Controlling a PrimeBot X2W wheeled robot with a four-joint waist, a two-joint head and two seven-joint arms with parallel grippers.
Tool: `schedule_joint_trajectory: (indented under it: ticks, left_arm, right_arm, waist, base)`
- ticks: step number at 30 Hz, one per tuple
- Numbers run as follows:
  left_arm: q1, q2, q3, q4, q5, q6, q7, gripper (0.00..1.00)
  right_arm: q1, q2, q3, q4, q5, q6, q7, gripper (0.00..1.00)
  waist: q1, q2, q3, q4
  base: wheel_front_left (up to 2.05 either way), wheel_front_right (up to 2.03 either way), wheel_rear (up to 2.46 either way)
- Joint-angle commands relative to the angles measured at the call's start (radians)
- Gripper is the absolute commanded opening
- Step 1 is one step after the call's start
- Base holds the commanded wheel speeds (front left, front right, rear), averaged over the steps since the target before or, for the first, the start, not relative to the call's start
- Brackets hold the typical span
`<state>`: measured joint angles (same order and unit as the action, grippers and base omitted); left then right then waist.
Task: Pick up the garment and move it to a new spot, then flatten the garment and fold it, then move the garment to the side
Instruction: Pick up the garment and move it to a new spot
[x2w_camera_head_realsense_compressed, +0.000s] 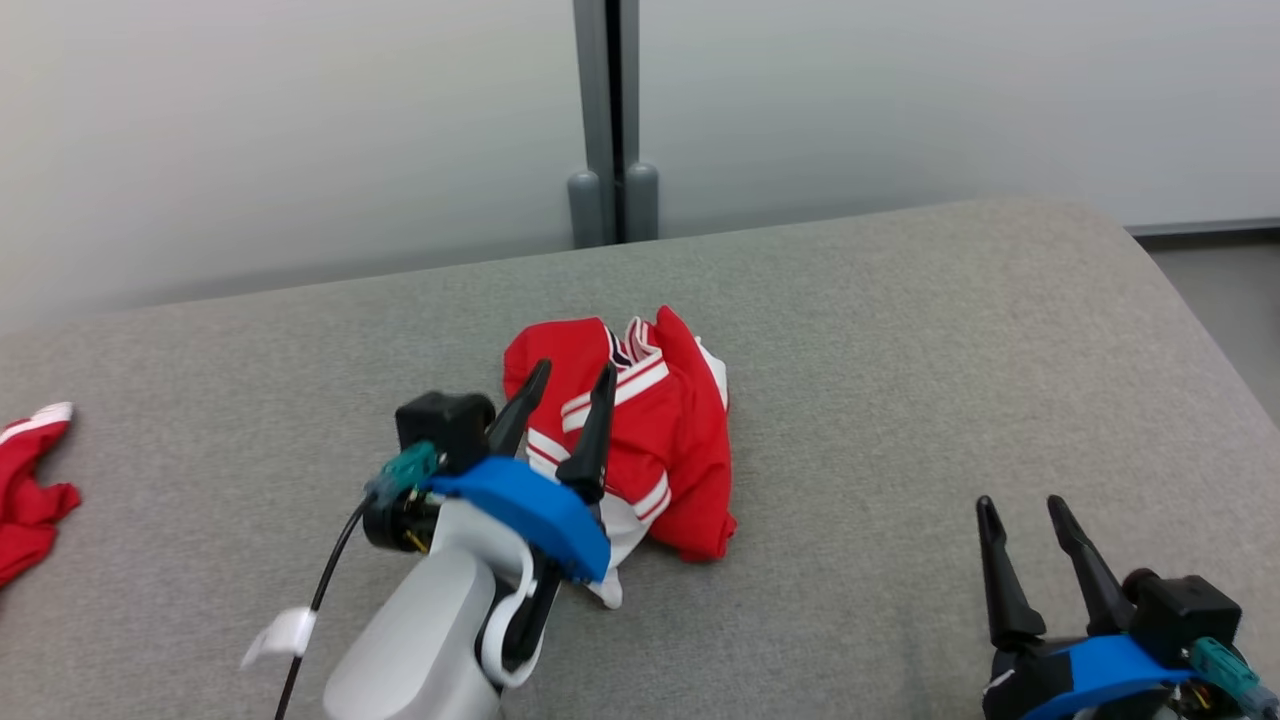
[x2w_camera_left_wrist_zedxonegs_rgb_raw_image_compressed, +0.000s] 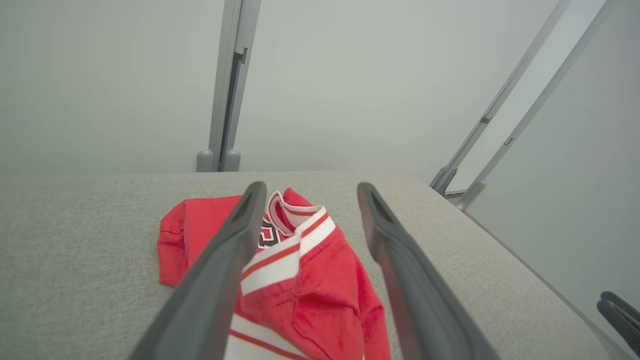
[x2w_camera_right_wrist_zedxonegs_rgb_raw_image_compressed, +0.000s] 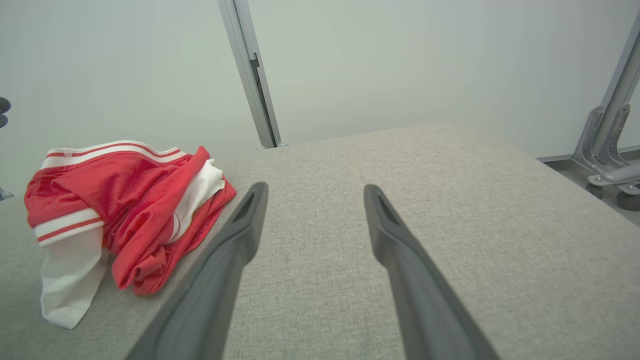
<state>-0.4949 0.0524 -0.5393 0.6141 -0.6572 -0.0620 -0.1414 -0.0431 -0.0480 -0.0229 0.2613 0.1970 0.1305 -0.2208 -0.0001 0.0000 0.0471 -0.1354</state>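
1. Where the grey padded surface (x2w_camera_head_realsense_compressed: 900, 330) is running out at far left, a 2nd red cloth (x2w_camera_head_realsense_compressed: 30, 480) is lying crumpled, well apart from the garment (x2w_camera_head_realsense_compressed: 660, 440).
2. Over the garment's near-left part the left gripper (x2w_camera_head_realsense_compressed: 577, 367) is hovering, with its 2 fingers standing apart and gripping nothing.
3. Mid-surface, the garment is lying bunched: a red jersey with white stripe trim, and a white panel (x2w_camera_head_realsense_compressed: 610, 590) poking out at the near edge.
4. Handling, as a judgement: it is looking light, soft, limp and a bit slick, so it is likely going to droop and open out when lifted. The striped band (x2w_camera_left_wrist_zedxonegs_rgb_raw_image_compressed: 282, 259) or the collar (x2w_camera_left_wrist_zedxonegs_rgb_raw_image_compressed: 287, 205) is looking like the best hold, being thicker and less slippy.
5. Writing: dark print (x2w_camera_left_wrist_zedxonegs_rgb_raw_image_compressed: 270, 236) is peeking out by the collar, half hidden behind a finger and not readable. No brand label is showing that I can make out.
6. At near right the right gripper (x2w_camera_head_realsense_compressed: 1020, 503) is sitting with its fingers apart and empty, well apart from the garment.
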Motion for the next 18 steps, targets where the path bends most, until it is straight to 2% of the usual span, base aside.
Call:
schedule_joint_trajectory:
  ticks: [1,6,13,18]
  left_arm:
    - [0.039,0.014,0.004,-0.017,0.004,0.010,-0.024,1.00]
    - [0.153,0.079,0.047,-0.131,0.023,0.044,-0.100,1.00]
    - [0.322,0.156,0.150,-0.299,0.069,0.100,-0.124,1.00]
    - [0.412,0.185,0.249,-0.404,0.163,0.107,-0.124,1.00]
  right_arm:
    - [0.014,-0.004,-0.013,-0.004,-0.008,0.000,0.004,1.00]
    - [0.040,-0.005,-0.048,-0.022,-0.014,0.000,0.013,1.00]
    - [0.064,-0.004,-0.075,-0.045,-0.010,0.000,0.023,1.00]
    - [0.070,-0.005,-0.073,-0.050,-0.002,0.000,0.034,1.00]
  waist:
    - [0.0001,0.0000,-0.008,0.011]
    - [0.0001,0.0000,-0.037,0.056]
    - [0.0001,0.0000,-0.056,0.121]
    - [0.0001,0.0000,-0.063,0.155]
  base:
    - [0.00,0.00,0.00]
    - [0.00,0.00,0.00]
    - [0.00,0.00,0.00]
    - [0.00,0.00,0.00]
